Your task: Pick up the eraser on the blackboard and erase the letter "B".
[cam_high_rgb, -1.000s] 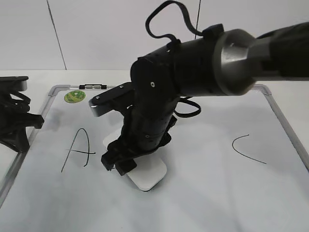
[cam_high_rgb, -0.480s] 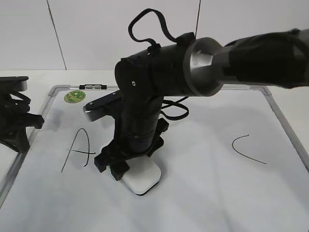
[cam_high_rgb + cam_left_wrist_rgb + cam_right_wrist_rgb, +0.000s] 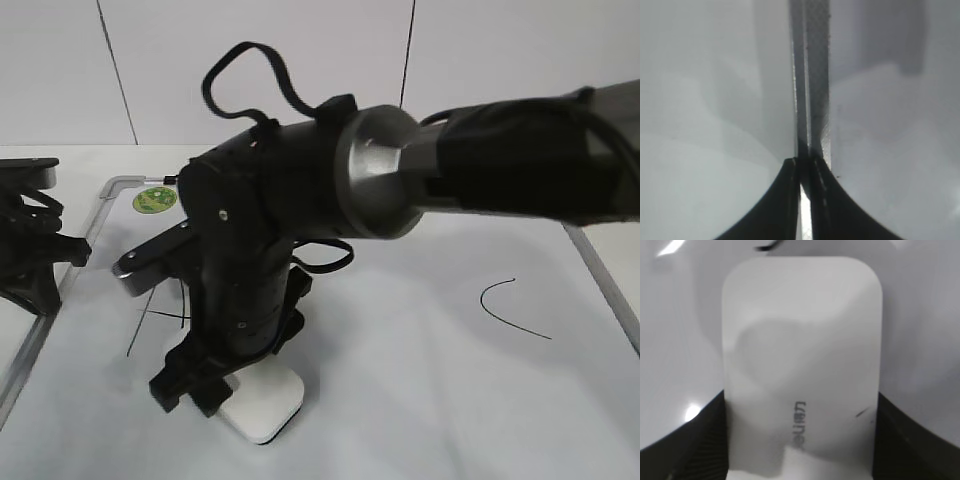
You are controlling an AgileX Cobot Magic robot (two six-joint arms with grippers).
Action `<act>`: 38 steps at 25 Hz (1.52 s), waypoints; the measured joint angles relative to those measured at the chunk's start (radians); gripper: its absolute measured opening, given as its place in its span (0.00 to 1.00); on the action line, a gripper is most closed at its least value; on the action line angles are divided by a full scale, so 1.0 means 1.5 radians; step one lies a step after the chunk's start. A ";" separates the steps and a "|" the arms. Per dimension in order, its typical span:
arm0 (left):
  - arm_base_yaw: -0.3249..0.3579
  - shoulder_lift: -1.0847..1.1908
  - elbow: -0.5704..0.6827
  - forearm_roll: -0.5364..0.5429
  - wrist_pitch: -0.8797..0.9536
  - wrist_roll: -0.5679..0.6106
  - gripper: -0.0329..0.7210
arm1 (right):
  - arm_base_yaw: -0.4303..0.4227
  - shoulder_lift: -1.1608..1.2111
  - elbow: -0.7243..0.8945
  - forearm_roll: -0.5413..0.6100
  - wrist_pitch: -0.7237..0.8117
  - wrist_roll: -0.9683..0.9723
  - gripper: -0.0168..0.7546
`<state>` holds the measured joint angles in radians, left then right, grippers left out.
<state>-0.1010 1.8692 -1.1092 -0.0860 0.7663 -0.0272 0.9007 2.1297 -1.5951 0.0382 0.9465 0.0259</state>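
My right gripper (image 3: 205, 385) is shut on the white eraser (image 3: 262, 408) and holds it flat against the blackboard (image 3: 420, 380), near the front left. In the right wrist view the eraser (image 3: 800, 355) fills the frame between the two black fingers of the right gripper (image 3: 800, 445). No letter "B" shows; the arm covers the board between the handwritten "A" (image 3: 140, 325) and the "C" (image 3: 510, 305). My left gripper (image 3: 35, 255) rests shut and empty at the board's left edge; in the left wrist view the left gripper (image 3: 804, 175) lies over the metal frame (image 3: 815, 75).
A round green sticker (image 3: 154, 199) sits at the board's far left corner. The silver frame (image 3: 600, 270) runs down the right side. A short black stroke (image 3: 767, 246) shows just beyond the eraser's far end.
My right arm has slid the eraser to the left and toward the board's front edge, and now hides part of the "A". The left arm has not moved.
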 joint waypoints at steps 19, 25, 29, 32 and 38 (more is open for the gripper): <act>0.000 0.002 0.000 0.001 -0.003 0.000 0.07 | -0.164 0.001 -0.003 0.029 0.005 0.020 0.71; 0.000 0.002 0.000 0.001 -0.004 0.000 0.07 | -0.198 0.001 -0.003 0.036 0.002 0.025 0.71; 0.000 0.002 0.000 0.001 -0.004 0.000 0.07 | -0.198 0.004 -0.016 0.039 0.020 0.024 0.71; 0.000 0.002 0.000 0.001 -0.004 0.000 0.07 | -0.198 0.012 -0.047 0.039 0.062 0.024 0.71; 0.000 0.002 0.000 0.001 -0.004 0.000 0.07 | -0.213 -0.021 -0.077 0.005 0.138 0.038 0.71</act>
<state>-0.1010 1.8715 -1.1092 -0.0842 0.7604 -0.0272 0.5815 2.0983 -1.7112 0.0462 1.1529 0.0824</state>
